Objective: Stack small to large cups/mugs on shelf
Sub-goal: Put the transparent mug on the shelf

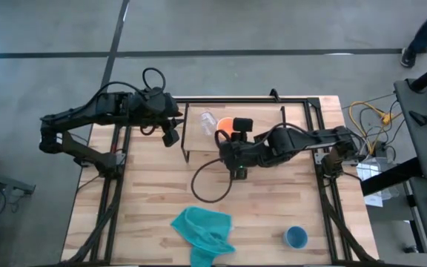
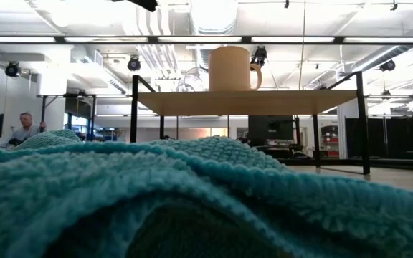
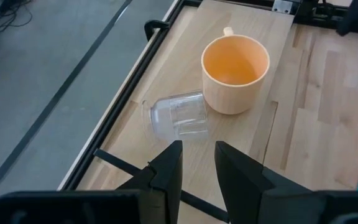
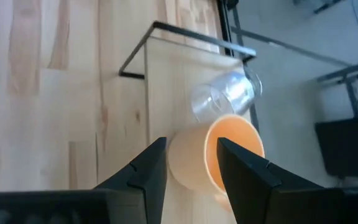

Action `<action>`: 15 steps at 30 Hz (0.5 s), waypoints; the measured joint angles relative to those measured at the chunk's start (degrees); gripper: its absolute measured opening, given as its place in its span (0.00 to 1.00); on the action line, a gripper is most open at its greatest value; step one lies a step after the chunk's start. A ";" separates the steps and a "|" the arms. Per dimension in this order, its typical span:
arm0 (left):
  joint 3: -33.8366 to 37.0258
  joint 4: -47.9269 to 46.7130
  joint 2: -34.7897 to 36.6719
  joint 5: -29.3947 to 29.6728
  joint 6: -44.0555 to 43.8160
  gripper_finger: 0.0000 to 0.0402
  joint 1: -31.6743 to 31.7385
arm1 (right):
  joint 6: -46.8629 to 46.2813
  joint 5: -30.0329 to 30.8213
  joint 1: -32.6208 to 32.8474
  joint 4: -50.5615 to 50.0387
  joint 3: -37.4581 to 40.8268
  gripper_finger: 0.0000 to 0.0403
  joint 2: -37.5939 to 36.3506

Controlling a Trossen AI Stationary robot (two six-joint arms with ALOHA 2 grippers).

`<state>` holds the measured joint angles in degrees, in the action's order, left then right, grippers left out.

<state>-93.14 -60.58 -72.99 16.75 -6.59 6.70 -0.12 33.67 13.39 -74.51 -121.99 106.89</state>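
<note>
Three cups: two are on the shelf (image 1: 199, 137), one is down on the tabletop (image 1: 273, 193).
Orange mug (image 3: 235, 71): upright on the shelf, mouth up, nothing inside; its handle points away from the glass cup.
Glass cup (image 3: 178, 115): tipped on its side just beside the orange mug, long axis running across the board, open end facing away from the mug, nothing in it. Whether it touches the mug I cannot tell.
Blue cup (image 1: 296, 236): upright near the front right of the tabletop, well apart from the shelf; I cannot make out its inside.
Cloth (image 1: 204, 232): teal, crumpled at the front middle of the tabletop.
My left gripper (image 3: 197, 165): above the shelf's left end, fingers apart with a narrow gap, pointing toward the glass cup and holding nothing.
My right gripper (image 4: 191, 165): above the shelf by the orange mug, fingers apart; the mug shows in the gap but lies beyond the tips.
Hidden: in the low view the cloth fills the foreground, the glass cup is a faint shape behind the mug, and a person (image 2: 24, 127) sits far off at the left.
</note>
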 joint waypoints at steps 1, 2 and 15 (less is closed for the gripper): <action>0.00 0.00 0.00 0.00 0.00 0.20 0.00 | 1.07 0.17 -0.03 0.95 0.24 0.33 0.04; 0.00 0.01 0.00 0.00 0.00 0.20 0.00 | 2.10 0.67 -0.08 2.26 0.60 0.33 0.06; 1.02 0.01 -0.48 5.04 1.10 0.20 0.09 | 6.18 0.87 -0.70 12.44 10.12 0.30 0.07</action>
<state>-92.12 -60.57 -73.47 21.79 -5.49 6.79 6.06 34.54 12.69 -62.07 -111.87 106.96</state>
